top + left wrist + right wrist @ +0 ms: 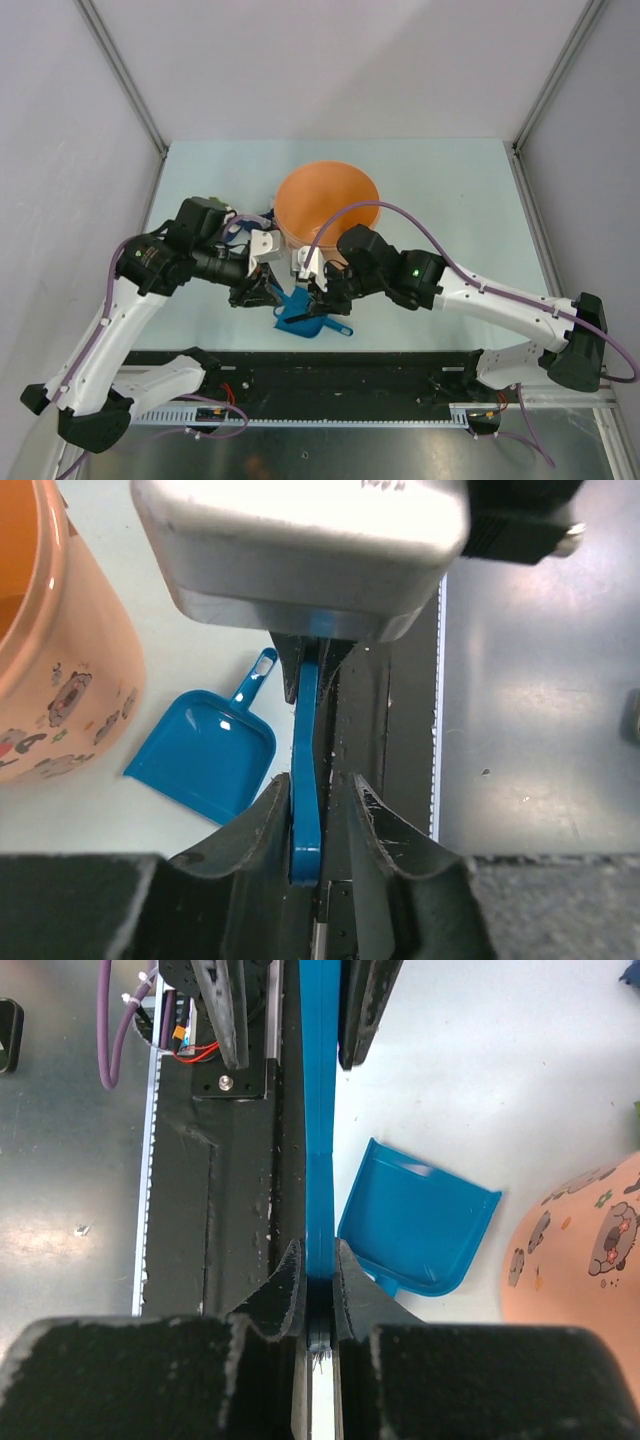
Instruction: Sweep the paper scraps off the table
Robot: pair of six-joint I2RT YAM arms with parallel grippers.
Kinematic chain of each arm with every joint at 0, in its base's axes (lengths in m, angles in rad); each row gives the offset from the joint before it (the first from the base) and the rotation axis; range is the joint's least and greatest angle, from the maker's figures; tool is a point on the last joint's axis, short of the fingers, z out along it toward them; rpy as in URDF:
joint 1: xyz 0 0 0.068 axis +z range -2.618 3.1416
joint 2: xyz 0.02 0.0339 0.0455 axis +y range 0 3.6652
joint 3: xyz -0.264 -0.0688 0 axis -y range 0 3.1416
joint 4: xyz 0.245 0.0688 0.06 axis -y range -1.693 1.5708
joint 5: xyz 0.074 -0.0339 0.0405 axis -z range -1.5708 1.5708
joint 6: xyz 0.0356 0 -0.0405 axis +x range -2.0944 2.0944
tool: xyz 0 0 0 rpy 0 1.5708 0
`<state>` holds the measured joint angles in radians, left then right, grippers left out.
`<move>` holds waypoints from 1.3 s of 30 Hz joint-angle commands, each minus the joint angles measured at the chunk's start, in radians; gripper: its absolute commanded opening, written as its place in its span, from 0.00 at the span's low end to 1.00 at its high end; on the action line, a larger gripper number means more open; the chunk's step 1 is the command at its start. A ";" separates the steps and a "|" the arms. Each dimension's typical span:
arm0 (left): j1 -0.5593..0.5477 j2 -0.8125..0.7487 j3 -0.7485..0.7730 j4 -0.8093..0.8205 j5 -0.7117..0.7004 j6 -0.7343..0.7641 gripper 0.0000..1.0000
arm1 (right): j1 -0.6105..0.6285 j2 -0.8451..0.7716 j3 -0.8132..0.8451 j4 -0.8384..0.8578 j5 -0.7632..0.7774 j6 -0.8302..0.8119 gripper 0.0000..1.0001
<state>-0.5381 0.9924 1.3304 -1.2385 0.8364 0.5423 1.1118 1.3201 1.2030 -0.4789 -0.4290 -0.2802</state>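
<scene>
A blue brush [305, 730] hangs between my two grippers, over the table. My right gripper [318, 1250] is shut on its bristle end, and it also shows in the top view [318, 297]. My left gripper [320, 780] is open around the handle end: one finger touches the handle, the other stands off with a gap. It also shows in the top view [268, 293]. The brush also shows in the right wrist view [320, 1080]. No paper scraps show clearly in any view.
A blue dustpan [303, 318] lies flat on the table below the grippers, seen also in the wrist views [205, 755] [420, 1225]. A large orange bowl [327, 205] stands just behind it. The black front rail [400, 375] runs along the near edge.
</scene>
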 commanded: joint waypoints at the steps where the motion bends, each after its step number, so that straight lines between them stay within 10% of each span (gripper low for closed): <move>1: -0.013 -0.012 -0.019 0.004 -0.007 -0.011 0.34 | 0.005 -0.004 0.055 0.051 0.018 0.021 0.00; 8: -0.016 -0.008 0.015 0.002 0.006 -0.024 0.00 | 0.002 -0.002 0.058 0.046 0.029 0.030 0.00; 12: -0.010 -0.020 0.044 0.016 -0.181 -0.062 0.00 | 0.002 -0.010 0.044 0.045 0.313 0.148 0.81; 15: 0.071 -0.038 0.011 0.027 -0.319 -0.065 0.00 | 0.040 -0.024 0.004 0.030 0.520 0.238 1.00; 22: 0.357 -0.086 -0.072 0.027 -0.367 0.027 0.00 | 0.187 -0.028 -0.245 0.167 0.868 0.357 1.00; 39: 0.565 0.084 -0.045 0.263 -0.470 0.025 0.00 | 0.117 0.185 -0.514 0.651 0.762 0.317 0.91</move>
<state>-0.0124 1.0634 1.2366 -1.0645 0.4068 0.5766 1.2621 1.4727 0.6746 0.0765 0.3626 0.0216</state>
